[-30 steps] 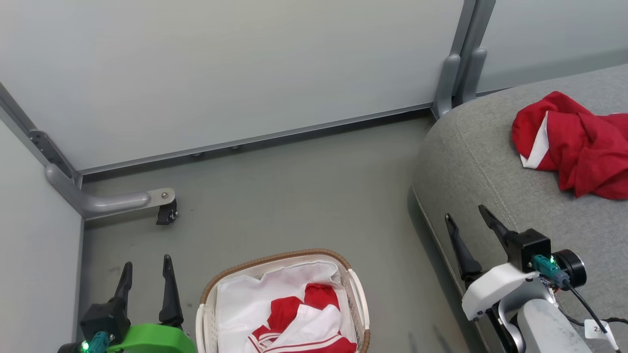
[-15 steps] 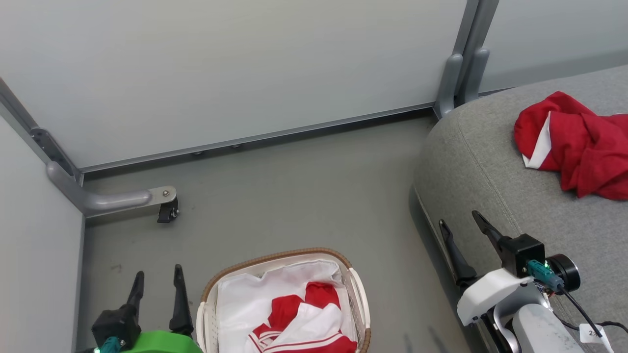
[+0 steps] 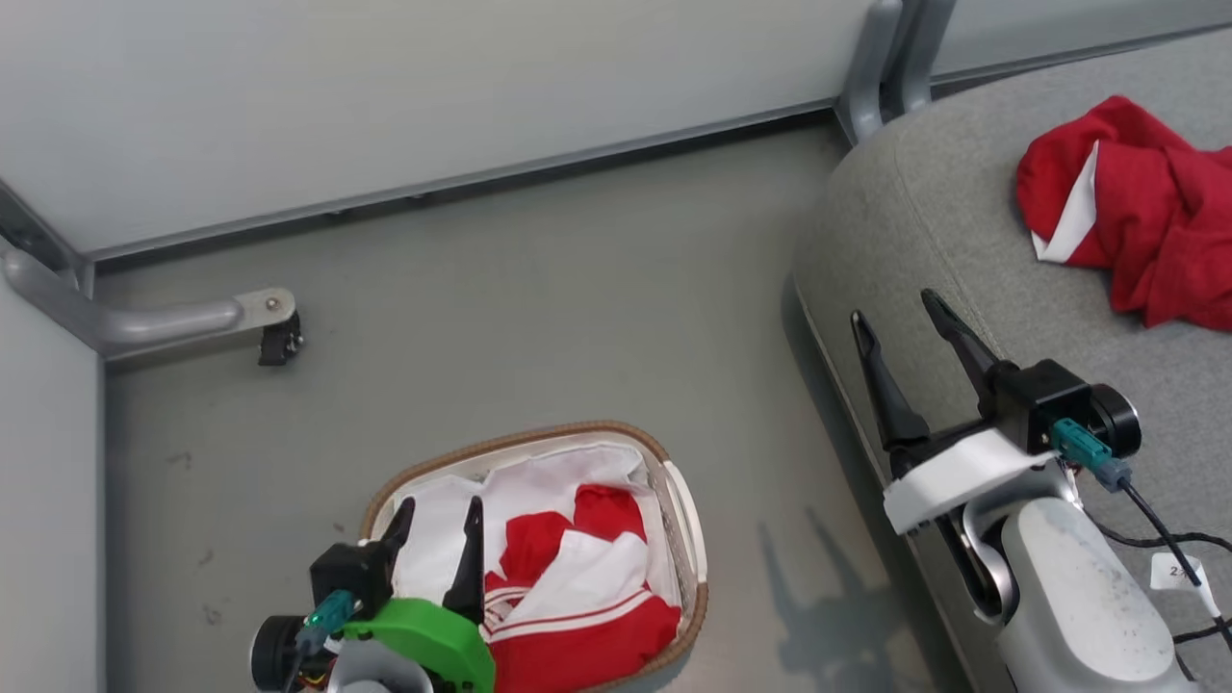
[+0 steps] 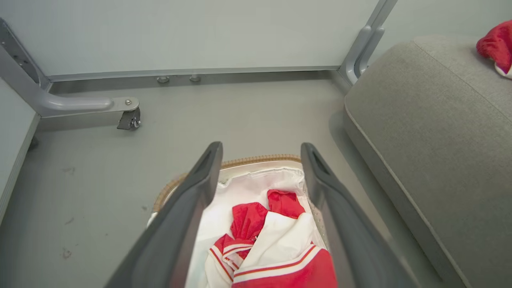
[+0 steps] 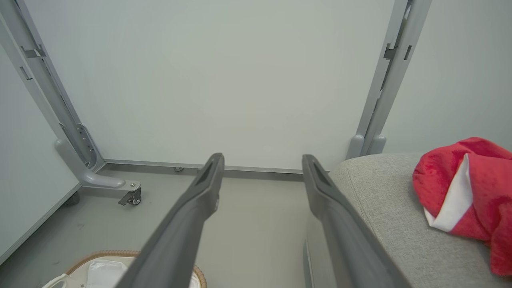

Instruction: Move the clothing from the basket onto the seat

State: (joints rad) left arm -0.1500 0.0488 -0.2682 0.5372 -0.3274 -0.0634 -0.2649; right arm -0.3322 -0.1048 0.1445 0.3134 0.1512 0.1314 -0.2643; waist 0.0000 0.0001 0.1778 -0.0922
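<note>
The white slatted basket (image 3: 685,520) with a brown woven rim (image 4: 260,161) stands on the floor and holds red clothing with white panels and striped trim (image 3: 577,597) (image 4: 276,244). My left gripper (image 3: 438,518) hangs open over the basket's left side, its fingers (image 4: 200,188) spread above the garment without touching it. Another red garment (image 3: 1136,221) (image 5: 468,196) lies on the grey seat (image 3: 943,221) (image 4: 440,132) at the right. My right gripper (image 3: 900,318) stands open and empty above the seat's left edge. The basket's near end is hidden behind my left arm.
Grey partition walls close the back and left. A metal foot with a caster (image 3: 279,337) (image 4: 130,119) juts onto the floor at the left. A vertical grey post (image 3: 881,58) (image 5: 380,100) stands by the seat's back corner. Bare floor (image 3: 539,308) lies between basket and seat.
The head camera has tilted down, shifting the whole picture up. My left gripper has swung right from beside the basket to over its left side. Both grippers stay open.
</note>
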